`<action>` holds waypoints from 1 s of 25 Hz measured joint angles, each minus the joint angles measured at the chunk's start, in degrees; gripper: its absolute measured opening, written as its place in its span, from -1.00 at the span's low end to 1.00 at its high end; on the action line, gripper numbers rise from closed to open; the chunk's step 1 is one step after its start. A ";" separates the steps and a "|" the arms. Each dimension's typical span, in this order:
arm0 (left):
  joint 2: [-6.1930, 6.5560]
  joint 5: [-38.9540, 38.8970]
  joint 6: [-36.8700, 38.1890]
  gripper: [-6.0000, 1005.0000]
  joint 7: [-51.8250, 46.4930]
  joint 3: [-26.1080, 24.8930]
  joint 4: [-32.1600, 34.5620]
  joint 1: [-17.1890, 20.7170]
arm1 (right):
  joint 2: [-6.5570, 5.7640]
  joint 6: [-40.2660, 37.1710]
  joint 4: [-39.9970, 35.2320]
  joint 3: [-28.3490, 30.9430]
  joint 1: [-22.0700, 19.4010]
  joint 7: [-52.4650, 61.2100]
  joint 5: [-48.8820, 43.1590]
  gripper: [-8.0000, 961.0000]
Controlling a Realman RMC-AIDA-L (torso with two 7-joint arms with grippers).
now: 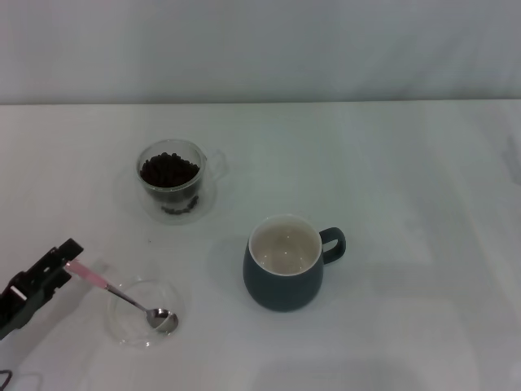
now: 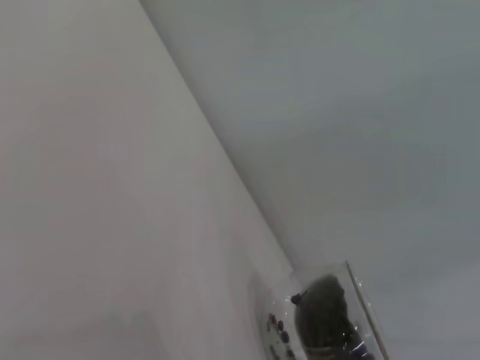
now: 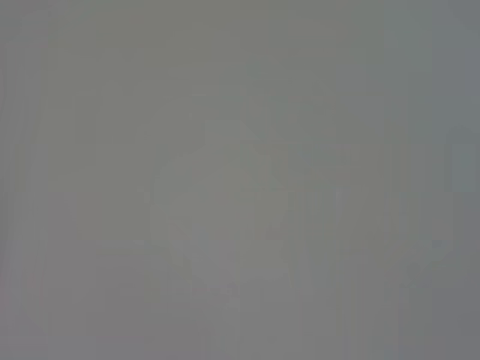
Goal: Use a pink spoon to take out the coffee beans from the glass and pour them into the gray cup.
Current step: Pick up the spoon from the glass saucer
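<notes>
The left gripper is low at the near left part of the white table, and its black fingers meet the end of the pale handle of the pink spoon. They are open, not closed on this handle, and the contact itself is small in the head view and not fully clear. From the fingers the spoon goes down and to the right: the thin metal neck crosses the rim of a shallow clear dish, and the shiny bowl of the spoon lies inside the dish, near its right side. The dish stands on the table just beside the gripper. Farther from the robot, behind the dish, stands the glass, upright, with its clear side handle pointing to the right. The coffee beans fill its inner part as a dark heap, almost up to the rim. The same glass shows at the edge of the left wrist view, with the beans dark inside it. To the right of the dish, and nearer than the glass, stands the gray cup, upright, with its loop handle to the right; its cream inside shows no beans. The cup, the glass and the dish are well apart from each other. The right gripper is not seen in any view, and the right wrist view gives only a plain gray field.
</notes>
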 joint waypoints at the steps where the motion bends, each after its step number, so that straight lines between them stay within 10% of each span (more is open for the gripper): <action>1: 0.00 0.35 0.30 0.75 -0.04 0.00 0.01 -0.32 | 0.02 0.00 0.05 0.00 -0.03 0.00 0.01 0.75; 25: 0.25 3.82 3.07 0.65 0.02 -0.19 0.36 -2.75 | 0.05 0.62 0.34 0.00 -0.60 0.43 0.04 0.75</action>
